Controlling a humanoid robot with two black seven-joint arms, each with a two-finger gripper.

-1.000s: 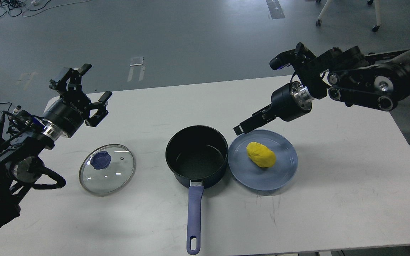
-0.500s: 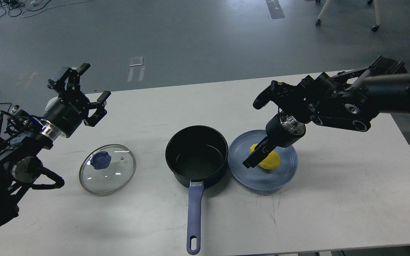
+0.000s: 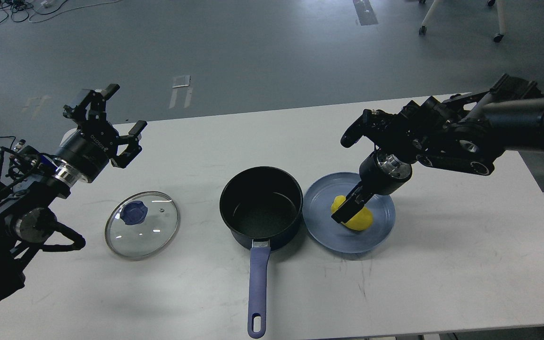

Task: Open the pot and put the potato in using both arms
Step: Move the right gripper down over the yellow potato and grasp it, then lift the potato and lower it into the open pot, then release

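The dark open pot (image 3: 261,205) with a blue handle stands mid-table. Its glass lid (image 3: 142,224) with a blue knob lies flat on the table to its left. The yellow potato (image 3: 360,218) lies on a blue plate (image 3: 380,226) just right of the pot. My right gripper (image 3: 346,211) points down onto the potato. One dark finger lies against the potato's left side and the other finger is hidden. My left gripper (image 3: 123,108) is open and empty, held in the air above and left of the lid.
The white table (image 3: 442,264) ends near the pot handle's tip at the front. My right arm (image 3: 465,137) reaches in above the table's right back part. Grey floor lies beyond the far edge.
My right gripper came down from above the plate's back edge onto the potato, then shifted slightly right. The potato moved a little to the right. My left arm stayed almost still.
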